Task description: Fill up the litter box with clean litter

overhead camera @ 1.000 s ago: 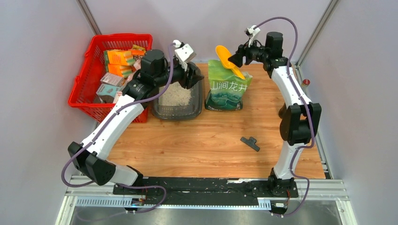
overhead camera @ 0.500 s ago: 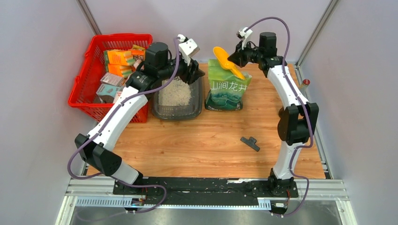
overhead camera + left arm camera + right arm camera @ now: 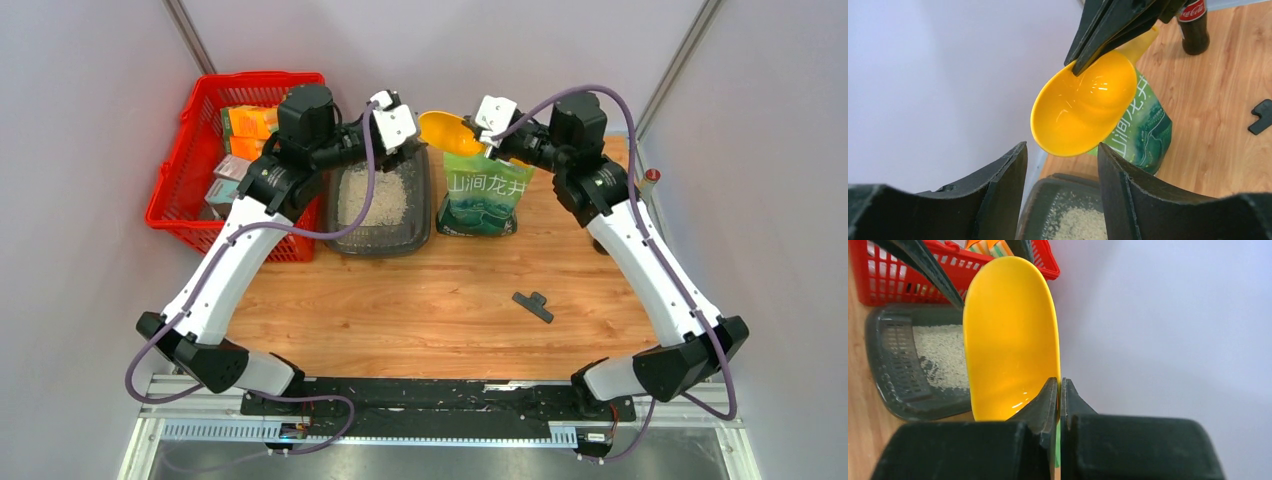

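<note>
The right gripper (image 3: 1058, 390) is clamped tight on the rim of a yellow scoop (image 3: 1008, 335), whose bowl looks empty and glossy. The scoop's length runs sideways across the far part of the table, bowl leading toward the robot's left. From that bowl the litter box (image 3: 385, 235) lies just to the left and lower. It sits on the table with its long side running from near to far, and a layer of pale litter (image 3: 940, 355) covers part of its floor. The green bag (image 3: 485, 195) stands upright right under the gripper and beside the box, so a refill probably means dipping down there first. The left gripper (image 3: 1062, 150), jaws spread wide and holding nothing, hangs over the box's far end facing the scoop. That arm is nearer the box and partly blocks a straight sweep across. A red basket (image 3: 255, 76) of packets borders the box's other side, and a black clip (image 3: 532, 305) lies well apart.
</note>
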Robot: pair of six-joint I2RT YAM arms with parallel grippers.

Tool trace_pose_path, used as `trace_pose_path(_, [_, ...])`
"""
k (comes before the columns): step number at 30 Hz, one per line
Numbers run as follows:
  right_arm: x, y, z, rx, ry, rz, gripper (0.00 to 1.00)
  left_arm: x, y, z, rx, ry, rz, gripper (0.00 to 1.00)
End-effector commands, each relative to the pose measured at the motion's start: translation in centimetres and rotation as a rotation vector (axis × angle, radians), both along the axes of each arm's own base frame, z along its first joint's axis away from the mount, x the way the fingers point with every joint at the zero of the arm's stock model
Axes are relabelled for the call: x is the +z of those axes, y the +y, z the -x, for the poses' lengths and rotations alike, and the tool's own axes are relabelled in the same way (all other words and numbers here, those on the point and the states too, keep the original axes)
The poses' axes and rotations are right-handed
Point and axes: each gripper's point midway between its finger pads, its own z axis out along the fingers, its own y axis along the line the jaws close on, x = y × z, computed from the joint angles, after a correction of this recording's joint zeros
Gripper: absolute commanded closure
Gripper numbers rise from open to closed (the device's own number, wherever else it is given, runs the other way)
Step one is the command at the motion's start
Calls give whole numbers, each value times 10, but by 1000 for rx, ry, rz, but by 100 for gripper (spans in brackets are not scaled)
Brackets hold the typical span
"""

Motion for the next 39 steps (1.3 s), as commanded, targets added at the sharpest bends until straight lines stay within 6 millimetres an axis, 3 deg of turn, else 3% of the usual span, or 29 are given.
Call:
trace_pose_path(1, [-15, 4, 2, 4, -111, 120, 100, 39, 2, 9, -52, -192, -4, 39])
trace_pose_path(6, [-13, 6, -1, -22, -157, 149, 100, 34, -4, 18, -99, -114, 22, 40])
trace_pose_path(11, [-15, 6, -7, -63, -199, 177, 100, 43, -11, 21, -92, 53, 135, 38])
trace_pose_path(21, [-1, 5, 2, -48, -263, 154, 100, 8, -13, 2, -17, 207, 95, 39])
trace_pose_path(25, [3, 8, 7, -27, -278, 144, 100, 0, -12, -11, 36, 234, 87, 53])
trace_pose_path(33, [3, 10, 9, -14, -284, 147, 100, -21, -18, -15, 29, 313, 56, 58])
trace_pose_path(36, [1, 11, 11, -2, -272, 148, 100, -26, -22, -17, 22, 336, 63, 72])
trace_pose_path(37, [1, 12, 9, -4, -263, 143, 100, -27, -23, -18, 20, 342, 66, 93])
trace_pose_path(38, [2, 11, 6, -17, -252, 130, 100, -29, -24, -20, 23, 355, 69, 100])
trace_pose_path(39, [3, 11, 4, -36, -200, 91, 100, -31, -25, -20, 38, 394, 93, 100])
